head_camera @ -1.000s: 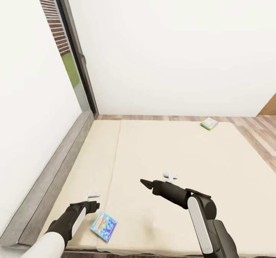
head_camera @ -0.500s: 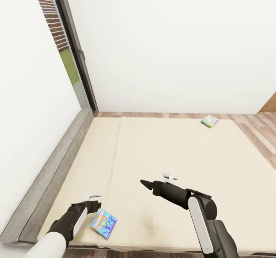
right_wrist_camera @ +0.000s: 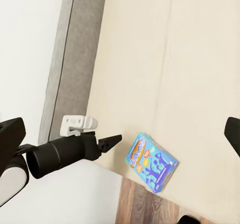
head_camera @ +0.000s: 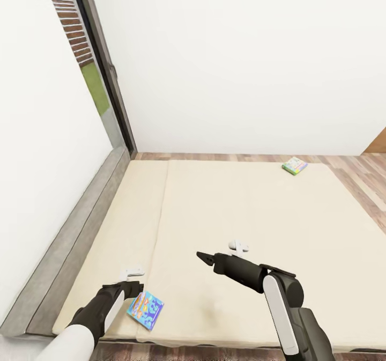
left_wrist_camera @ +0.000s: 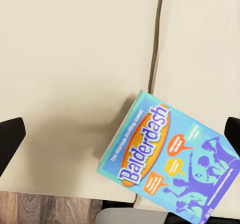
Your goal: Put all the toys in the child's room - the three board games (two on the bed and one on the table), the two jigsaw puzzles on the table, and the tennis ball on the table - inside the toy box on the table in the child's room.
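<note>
head: blue-purple board game lay at bed near edge, green-edged game at far corner | left wrist: "Balderdash" cover readable, left jaws spread beside it | right jaws state unclear

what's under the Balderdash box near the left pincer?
The Balderdash box lies flat on the beige mattress across its lengthwise seam, near the bed's front edge. Whatever is beneath the box itself is covered.

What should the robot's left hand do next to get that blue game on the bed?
Probably lower the open left gripper onto the blue-purple board game and close. The game lies flat near the bed's near edge, right beside the fingertips and untouched.
</note>
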Tool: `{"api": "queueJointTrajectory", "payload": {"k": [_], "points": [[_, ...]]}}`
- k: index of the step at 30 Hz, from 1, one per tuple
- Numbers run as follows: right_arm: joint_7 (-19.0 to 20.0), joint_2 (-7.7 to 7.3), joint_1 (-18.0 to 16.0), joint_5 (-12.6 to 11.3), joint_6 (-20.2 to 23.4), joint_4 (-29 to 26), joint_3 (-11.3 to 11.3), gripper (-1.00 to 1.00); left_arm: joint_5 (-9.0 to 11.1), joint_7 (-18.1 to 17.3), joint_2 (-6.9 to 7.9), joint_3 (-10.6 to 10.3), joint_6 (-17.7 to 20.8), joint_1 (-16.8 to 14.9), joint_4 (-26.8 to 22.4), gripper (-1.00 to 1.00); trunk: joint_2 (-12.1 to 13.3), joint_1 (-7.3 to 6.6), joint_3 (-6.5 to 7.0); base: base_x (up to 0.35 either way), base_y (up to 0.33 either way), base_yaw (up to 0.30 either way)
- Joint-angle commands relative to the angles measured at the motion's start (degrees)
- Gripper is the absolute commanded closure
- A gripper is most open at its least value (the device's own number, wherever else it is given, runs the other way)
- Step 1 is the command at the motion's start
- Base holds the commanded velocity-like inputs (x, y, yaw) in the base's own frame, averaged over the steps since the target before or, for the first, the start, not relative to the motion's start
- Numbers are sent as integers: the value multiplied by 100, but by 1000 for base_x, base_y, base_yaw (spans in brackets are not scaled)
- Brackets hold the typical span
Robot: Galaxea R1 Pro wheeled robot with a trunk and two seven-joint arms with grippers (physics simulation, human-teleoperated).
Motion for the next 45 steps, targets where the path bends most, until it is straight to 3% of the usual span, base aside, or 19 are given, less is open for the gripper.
{"api": "queueJointTrajectory", "payload": {"k": [1,14,45], "points": [[39,2,-5,34,25,-4,-7,-100,-2,5,-2,15,42,-2,-21,-100,-7,1,-17,0,0,0],[38,33,-2,42,21,-4,44,-100,8,9,32,34,263,-400,-95,-100,-7,1,-140,0,0,0],[96,40,18,38,32,-20,55,-100,1,29,-52,36,314,-428,-96,-100,-7,1,-432,0,0,0]]}}
